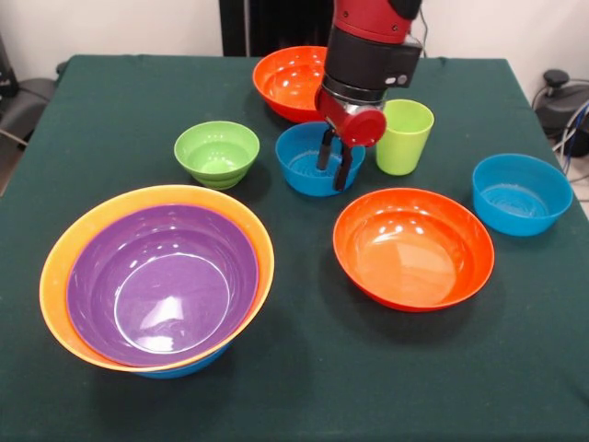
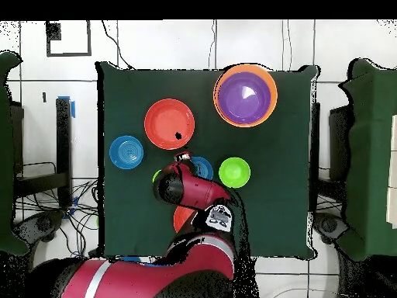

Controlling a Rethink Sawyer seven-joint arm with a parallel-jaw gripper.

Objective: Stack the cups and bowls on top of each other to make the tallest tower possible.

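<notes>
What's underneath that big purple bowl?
The purple bowl sits nested in an orange bowl; below that, a blue bowl peeks out. Anything deeper is hidden.

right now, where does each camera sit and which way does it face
Front view: across the table from the robot, looking over the green table; shows the arm's wrist and gripper in a blue bowl.
Overhead view: above, looking straight down; shows part of the red arm.
Shared: purple bowl, green bowl, turned half round.
</notes>
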